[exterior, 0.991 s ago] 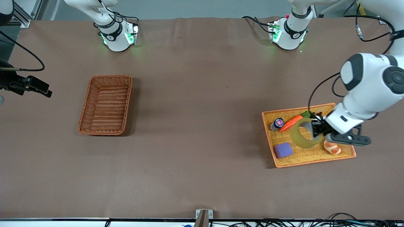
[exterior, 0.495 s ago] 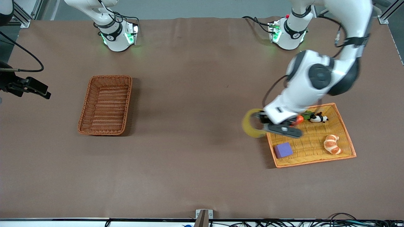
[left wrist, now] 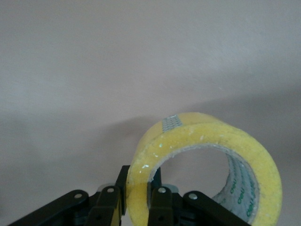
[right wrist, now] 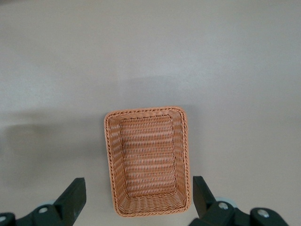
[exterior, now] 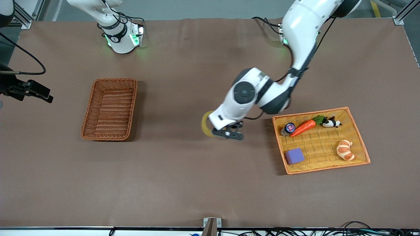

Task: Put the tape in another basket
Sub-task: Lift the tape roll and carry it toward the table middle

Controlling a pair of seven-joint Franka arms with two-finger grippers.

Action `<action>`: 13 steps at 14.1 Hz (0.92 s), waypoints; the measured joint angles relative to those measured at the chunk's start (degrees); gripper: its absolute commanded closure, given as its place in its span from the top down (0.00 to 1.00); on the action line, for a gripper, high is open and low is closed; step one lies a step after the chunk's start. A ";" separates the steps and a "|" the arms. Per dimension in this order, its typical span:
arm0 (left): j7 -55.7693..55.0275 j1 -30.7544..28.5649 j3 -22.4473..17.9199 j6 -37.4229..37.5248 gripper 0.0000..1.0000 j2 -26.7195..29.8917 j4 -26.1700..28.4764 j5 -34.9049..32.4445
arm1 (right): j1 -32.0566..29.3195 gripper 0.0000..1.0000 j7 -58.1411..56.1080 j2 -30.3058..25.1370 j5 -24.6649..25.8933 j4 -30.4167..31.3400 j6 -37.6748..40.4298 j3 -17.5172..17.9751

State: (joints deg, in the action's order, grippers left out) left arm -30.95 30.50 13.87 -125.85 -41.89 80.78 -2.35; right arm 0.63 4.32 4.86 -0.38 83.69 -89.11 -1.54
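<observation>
The tape (exterior: 206,124), a translucent yellowish roll, hangs in my left gripper (exterior: 216,131) over the bare middle of the table, between the orange-yellow tray and the reddish-brown basket (exterior: 110,109). In the left wrist view the left gripper (left wrist: 138,181) is shut on the wall of the roll (left wrist: 202,127), one finger inside the ring and one outside. My right gripper (exterior: 42,93) waits at the right arm's end of the table. In the right wrist view it (right wrist: 138,197) is wide open above the basket (right wrist: 148,160), which holds nothing.
The flat orange-yellow tray (exterior: 323,147) lies toward the left arm's end. It holds a carrot (exterior: 303,127), a small panda (exterior: 331,123), a croissant (exterior: 344,150), a purple block (exterior: 294,155) and a small jar (exterior: 288,128).
My left arm has carried the tape off the tray and toward the right arm's end, over bare table now. The right gripper has stayed where it was.
</observation>
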 measured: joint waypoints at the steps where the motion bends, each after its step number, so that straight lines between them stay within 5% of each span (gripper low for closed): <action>1: -1.53 2.58 -1.16 0.03 0.06 -1.89 -1.81 -0.01 | 0.00 1.00 -0.18 0.00 0.00 0.00 0.02 0.00; 5: -5.11 11.23 -7.35 1.57 0.06 -7.42 -8.48 -0.01 | -0.16 1.00 -0.37 0.00 0.00 0.00 0.03 -0.07; 13: -5.23 13.41 -7.20 2.18 0.03 -11.51 -12.30 -0.01 | -0.23 1.00 -0.46 0.03 0.00 0.16 0.13 -0.06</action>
State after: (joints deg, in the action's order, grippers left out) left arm -36.18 43.91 6.67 -123.66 -53.40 68.48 -2.36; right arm 0.41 3.86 4.90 -0.38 83.84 -88.98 -1.60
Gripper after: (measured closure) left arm 0.789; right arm 0.000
